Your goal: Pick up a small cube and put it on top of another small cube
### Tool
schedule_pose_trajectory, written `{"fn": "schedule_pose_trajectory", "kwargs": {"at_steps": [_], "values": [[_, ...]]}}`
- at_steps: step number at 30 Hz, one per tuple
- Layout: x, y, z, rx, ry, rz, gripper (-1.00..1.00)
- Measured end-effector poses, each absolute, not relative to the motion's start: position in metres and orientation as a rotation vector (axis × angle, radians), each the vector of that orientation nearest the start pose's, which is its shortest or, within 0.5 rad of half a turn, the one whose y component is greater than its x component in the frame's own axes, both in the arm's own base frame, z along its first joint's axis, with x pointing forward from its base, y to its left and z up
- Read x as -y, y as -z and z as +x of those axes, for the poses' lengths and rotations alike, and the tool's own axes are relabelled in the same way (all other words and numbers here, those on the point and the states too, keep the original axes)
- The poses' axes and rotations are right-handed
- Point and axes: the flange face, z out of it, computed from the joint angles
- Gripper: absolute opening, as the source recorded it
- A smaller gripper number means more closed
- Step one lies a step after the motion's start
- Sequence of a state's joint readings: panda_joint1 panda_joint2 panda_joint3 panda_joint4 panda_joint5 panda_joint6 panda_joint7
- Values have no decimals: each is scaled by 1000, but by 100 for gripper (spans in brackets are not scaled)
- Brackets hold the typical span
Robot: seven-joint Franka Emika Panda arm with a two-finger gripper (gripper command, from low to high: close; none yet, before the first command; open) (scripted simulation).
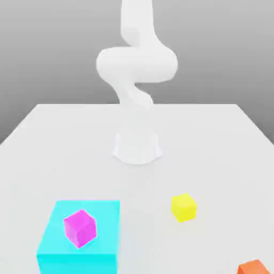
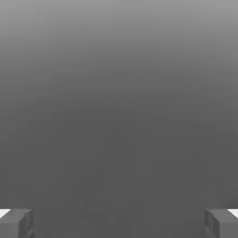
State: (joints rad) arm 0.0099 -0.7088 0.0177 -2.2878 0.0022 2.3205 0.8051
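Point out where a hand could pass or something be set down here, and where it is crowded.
Bare: between cyan block and yellow cube; between yellow cube and robot base. Crowded: the block's top, around the magenta cube.

Ahead of the claw [image 2: 119, 223], a plain grey background [image 2: 119, 107] is seen in the hand view, paler toward one edge. How the other things lie from the claw cannot be told. In the exterior view, a pale tabletop [image 1: 150, 187] is seen, with a broad, flat-topped cyan block [image 1: 107, 233] set on it toward the exterior view's left. On the block a magenta cube [image 1: 80, 228] is seen, turned askew to the block's edges. Toward the exterior view's right, a yellow cube [image 1: 183, 207] is set on the tabletop, well apart from the block.
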Motion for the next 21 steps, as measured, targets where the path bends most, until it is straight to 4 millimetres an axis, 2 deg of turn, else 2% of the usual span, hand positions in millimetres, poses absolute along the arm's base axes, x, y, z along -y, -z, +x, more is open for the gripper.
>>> {"fn": "schedule_pose_trajectory", "kwargs": {"at_steps": [5,11,16,21], "values": [[-44,-628,438,-994,820,-2597,0],[-85,-547,493,-950,649,-2716,0],[-123,-470,524,-905,502,-2809,0],[-166,-387,539,-841,349,-2898,0]]}}
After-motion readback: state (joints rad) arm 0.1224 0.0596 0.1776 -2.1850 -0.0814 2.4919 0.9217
